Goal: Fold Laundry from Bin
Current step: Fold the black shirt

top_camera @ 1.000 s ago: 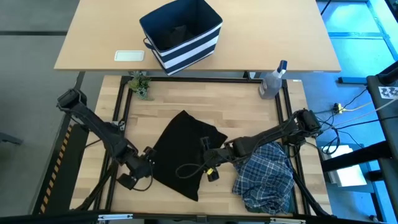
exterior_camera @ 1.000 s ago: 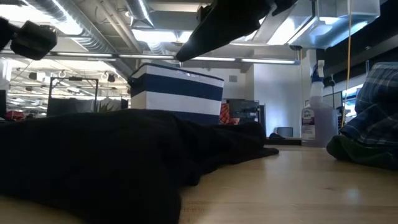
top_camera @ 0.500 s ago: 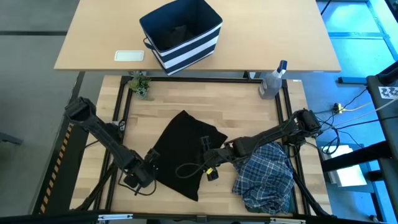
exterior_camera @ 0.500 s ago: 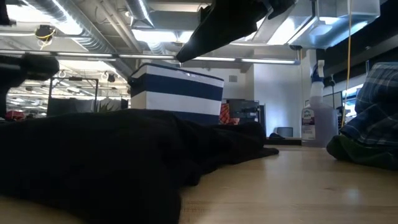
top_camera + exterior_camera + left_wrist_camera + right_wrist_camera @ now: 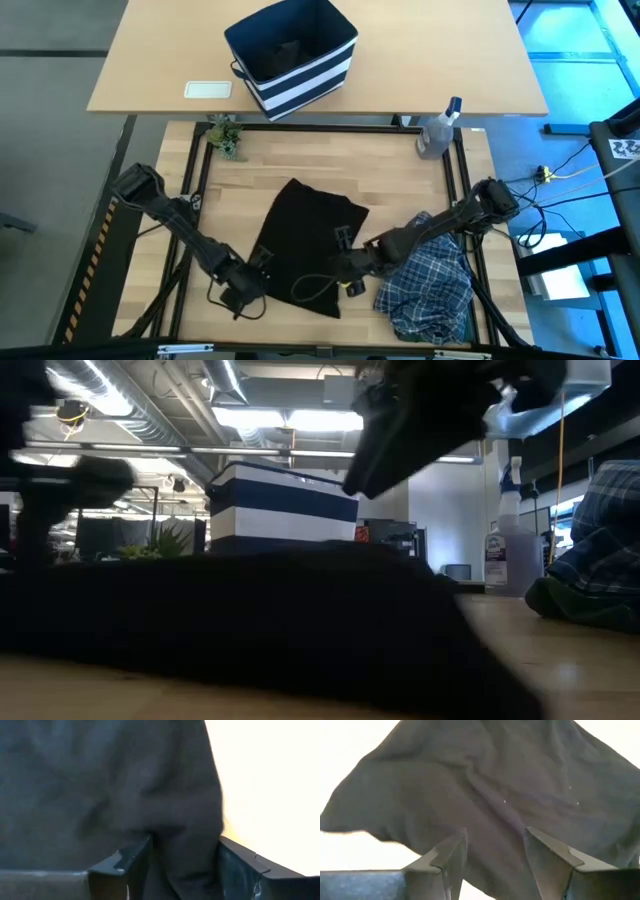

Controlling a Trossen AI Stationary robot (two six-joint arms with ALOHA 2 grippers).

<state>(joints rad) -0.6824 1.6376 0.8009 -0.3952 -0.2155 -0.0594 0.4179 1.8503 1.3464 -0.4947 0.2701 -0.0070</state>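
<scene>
The black garment [image 5: 305, 250] lies spread on the wooden table. My left gripper [image 5: 255, 277] is low at its near-left edge, open, with black cloth [image 5: 182, 820] between its fingers. My right gripper [image 5: 347, 272] hangs open over the garment's near-right part [image 5: 490, 810], clear of the cloth. The blue-and-white plaid shirt [image 5: 430, 280] is heaped at the near right on a dark olive-green piece [image 5: 575, 610]. The striped navy bin [image 5: 290, 55] stands on the far table. My left gripper comes slanting down from the table's left at the black garment's near-left edge. Its two open fingers [image 5: 122, 865] stand on either side of a strip of cloth [image 5: 185, 860] beside that edge. The garment lies on the table. The fingertips are in frame, but I cannot tell whether they press the cloth.
A clear spray bottle [image 5: 437, 130] stands at the table's far right corner and a small plant [image 5: 225, 135] at the far left. A white flat object [image 5: 208, 89] lies on the far table beside the bin. A black frame [image 5: 320, 127] rims the wooden table.
My left gripper has come down and moved toward the right onto the black garment's near-left edge. The garment's near part has shifted toward the right and bunched, while its far corner has stayed. My right gripper has moved a little toward the right.
</scene>
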